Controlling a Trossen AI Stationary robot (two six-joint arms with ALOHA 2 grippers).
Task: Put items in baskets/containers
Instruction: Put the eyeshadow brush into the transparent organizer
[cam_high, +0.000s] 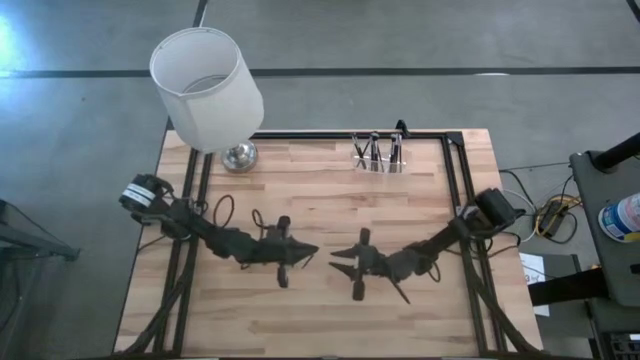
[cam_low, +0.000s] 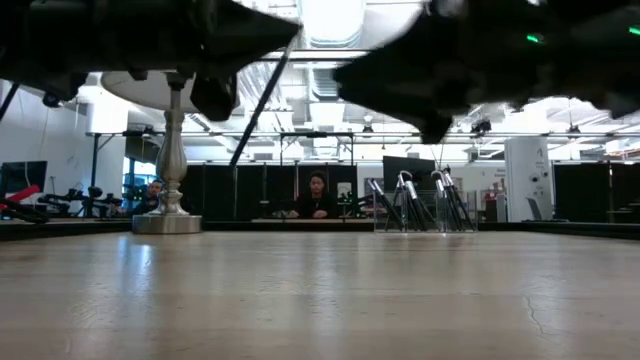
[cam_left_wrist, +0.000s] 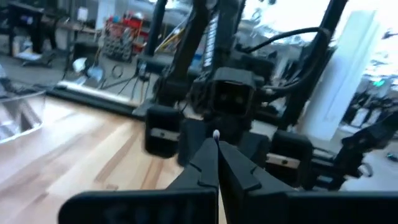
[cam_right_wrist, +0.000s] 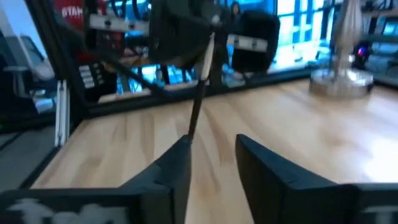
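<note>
Left gripper (cam_high: 308, 250) high over table centre, pointing right, fingers pinched on a thin stick (cam_left_wrist: 216, 134), seemingly | Right gripper (cam_high: 337, 262) faces it, fingers parted, the stick (cam_right_wrist: 198, 99) ahead of them | Clear holder (cam_high: 378, 158) of upright dark sticks (cam_high: 385, 148) at wooden table's (cam_high: 300, 310) far edge | Lamp (cam_high: 208, 88), white cylindrical shade

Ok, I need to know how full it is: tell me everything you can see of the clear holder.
The holder is small, low, clear plastic, standing upright near the table's far edge, right of the lamp. Several dark sticks stand in it, leaning, tips above its rim. Nothing else touches it; the left gripper and right gripper are mid-table, away.
</note>
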